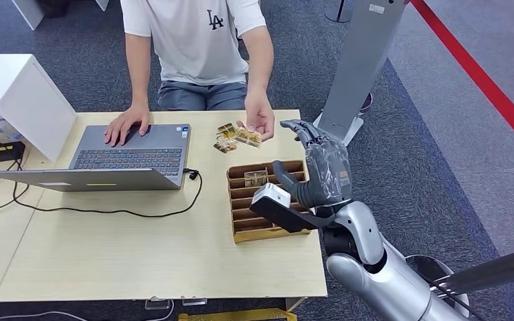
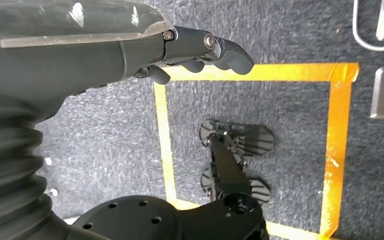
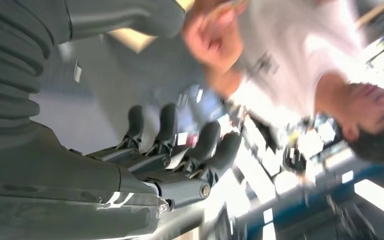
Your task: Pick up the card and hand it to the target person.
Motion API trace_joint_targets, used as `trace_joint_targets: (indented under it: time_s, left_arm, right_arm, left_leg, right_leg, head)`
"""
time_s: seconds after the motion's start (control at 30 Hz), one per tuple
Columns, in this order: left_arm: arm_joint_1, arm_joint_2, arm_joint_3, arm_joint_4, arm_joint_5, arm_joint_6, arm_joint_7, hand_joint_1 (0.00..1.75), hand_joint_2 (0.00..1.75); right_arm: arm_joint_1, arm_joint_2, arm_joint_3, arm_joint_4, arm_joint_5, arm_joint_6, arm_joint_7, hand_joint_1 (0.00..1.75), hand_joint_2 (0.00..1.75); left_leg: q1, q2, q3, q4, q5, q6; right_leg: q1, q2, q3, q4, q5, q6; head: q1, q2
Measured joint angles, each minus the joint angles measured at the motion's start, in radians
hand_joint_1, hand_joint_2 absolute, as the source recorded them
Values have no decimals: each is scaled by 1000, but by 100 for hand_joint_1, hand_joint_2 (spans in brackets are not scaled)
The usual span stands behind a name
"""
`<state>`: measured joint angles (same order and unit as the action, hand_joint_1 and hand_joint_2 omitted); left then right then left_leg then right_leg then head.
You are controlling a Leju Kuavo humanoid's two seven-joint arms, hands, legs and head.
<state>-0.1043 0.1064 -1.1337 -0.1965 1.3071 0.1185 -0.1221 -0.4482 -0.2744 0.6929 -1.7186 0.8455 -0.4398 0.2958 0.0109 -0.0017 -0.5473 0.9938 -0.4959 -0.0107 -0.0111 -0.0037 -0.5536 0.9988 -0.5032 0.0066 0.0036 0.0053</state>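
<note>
1. The right hand [image 1: 321, 170] was raised over the right end of the light wooden table [image 1: 140, 261], its fingers [image 1: 306, 130] spread and reaching up and away from the robot with nothing in them.
2. In the right wrist view the same fingers [image 3: 205, 150] stood apart and empty, with a blurred person's hand [image 3: 212, 35] beyond them.
3. The left hand [image 2: 130, 55] hung over grey carpet and a yellow tape square [image 2: 337, 145]; its fingers [image 2: 225, 50] were loosely curled and held nothing.
4. Just under and beside the right hand, a slotted wooden card holder [image 1: 262, 200] lay on the table, with one gold card [image 1: 255, 178] standing in a far slot.
5. To its left an open grey laptop [image 1: 130, 157] sat with a black cable [image 1: 107, 210] looping across the tabletop.
6. Beyond the holder, the handed-over card [image 1: 249, 137] rested in the person's hand [image 1: 260, 119] at the far table edge, a little apart from the robot's fingertips.
7. A few more gold cards [image 1: 226, 137] lay on the table touching that one.
8. The person [image 1: 197, 40] in a white shirt sat behind the table, the other hand [image 1: 127, 124] on the laptop.
</note>
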Motion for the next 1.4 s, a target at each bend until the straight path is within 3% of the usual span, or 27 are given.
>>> trace_joint_targets:
  time_s: [0.13,0.23,0.6,0.97,1.4]
  left_arm:
    - [0,0,0,0,4,22,-13,0,0]
    - [0,0,0,0,7,28,-13,0,0]
    - [1,0,6,0,23,49,12,0,0]
    - [1,0,8,0,15,38,18,0,0]
    - [1,0,7,0,1,29,20,0,0]
  right_arm:
    - [18,9,-4,22,-488,6,-190,0,175]
    - [34,11,-12,42,-639,-10,-245,0,175]
    - [158,11,-51,84,-671,-46,-189,0,175]
    - [290,1,-150,85,-889,70,-248,0,175]
    - [339,-2,-221,84,-911,102,-266,0,175]
  left_leg:
    - [0,0,0,0,0,0]
    - [0,0,0,0,0,0]
    - [0,0,0,0,0,0]
    - [0,0,0,0,0,0]
    - [0,0,1,0,0,0]
  right_leg:
    - [0,0,0,0,0,0]
    - [0,0,0,0,0,0]
    - [0,0,0,0,0,0]
    - [0,0,0,0,0,0]
    - [0,0,0,0,0,0]
  head:
    - [0,0]
    - [0,0]
    - [0,0]
    - [0,0]
    - [0,0]
